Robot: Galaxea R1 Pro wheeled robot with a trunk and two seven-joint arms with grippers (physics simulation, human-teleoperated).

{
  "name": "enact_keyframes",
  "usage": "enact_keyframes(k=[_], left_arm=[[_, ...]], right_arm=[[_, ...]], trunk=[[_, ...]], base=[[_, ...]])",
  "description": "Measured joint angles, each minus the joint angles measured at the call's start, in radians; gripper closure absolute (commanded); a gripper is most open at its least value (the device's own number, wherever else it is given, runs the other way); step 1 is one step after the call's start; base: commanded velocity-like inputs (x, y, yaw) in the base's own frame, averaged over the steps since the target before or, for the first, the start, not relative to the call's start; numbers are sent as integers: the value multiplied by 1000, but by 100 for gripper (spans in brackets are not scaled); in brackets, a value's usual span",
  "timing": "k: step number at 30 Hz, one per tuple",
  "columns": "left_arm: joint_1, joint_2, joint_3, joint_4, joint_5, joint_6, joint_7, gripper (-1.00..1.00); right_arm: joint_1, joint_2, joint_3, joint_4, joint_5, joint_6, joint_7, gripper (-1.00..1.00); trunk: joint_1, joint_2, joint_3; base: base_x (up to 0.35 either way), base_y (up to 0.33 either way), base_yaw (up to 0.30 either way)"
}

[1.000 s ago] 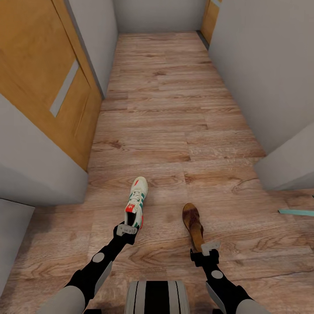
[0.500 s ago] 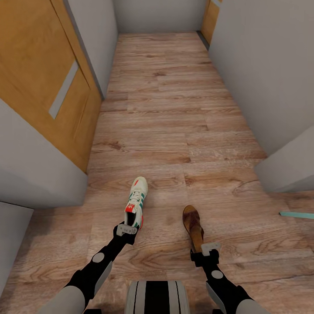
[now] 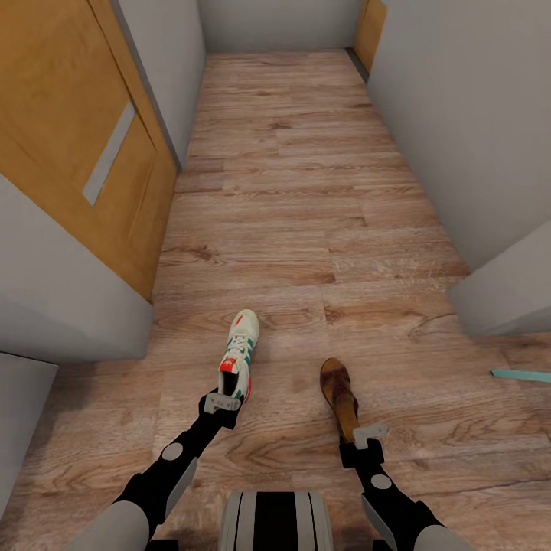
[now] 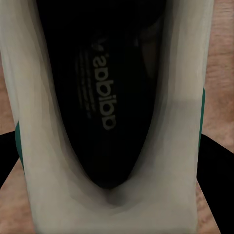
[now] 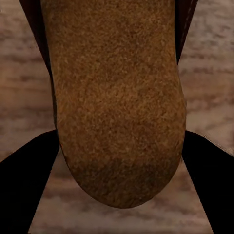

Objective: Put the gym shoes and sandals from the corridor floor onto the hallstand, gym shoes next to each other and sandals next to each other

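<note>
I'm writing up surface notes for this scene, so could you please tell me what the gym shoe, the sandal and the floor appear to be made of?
Gym shoe: smooth off-white upper, probably leather or synthetic, with a dark printed insole.
Sandal: matte brown footbed with a grainy, suede-like nap; darker brown edges look leather-like.
Floor: light-brown planks with grain and knots, seemingly wood or laminate.

White-green gym shoe (image 3: 239, 353) — brown sandal (image 3: 340, 398) — wood-grain corridor floor (image 3: 306, 191).

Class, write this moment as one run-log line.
left end effector: holds sneaker by heel | right end effector: holds sandal by heel | both above floor | rack: unseen
</note>
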Motion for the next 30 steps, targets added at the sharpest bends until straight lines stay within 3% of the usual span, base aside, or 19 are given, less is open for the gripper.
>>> enact_keyframes(k=[18, 30], left_arm=[[0, 6, 2, -2, 0, -2, 0, 100], [12, 6, 9, -1, 9, -4, 4, 100]], right_arm=[[0, 0, -5, -1, 4, -1, -5, 100], [0, -1, 0, -2, 6, -2, -1, 100]], trunk=[[0, 0, 0], [-5, 3, 46]], base=[[0, 0, 0], [0, 0, 0]])
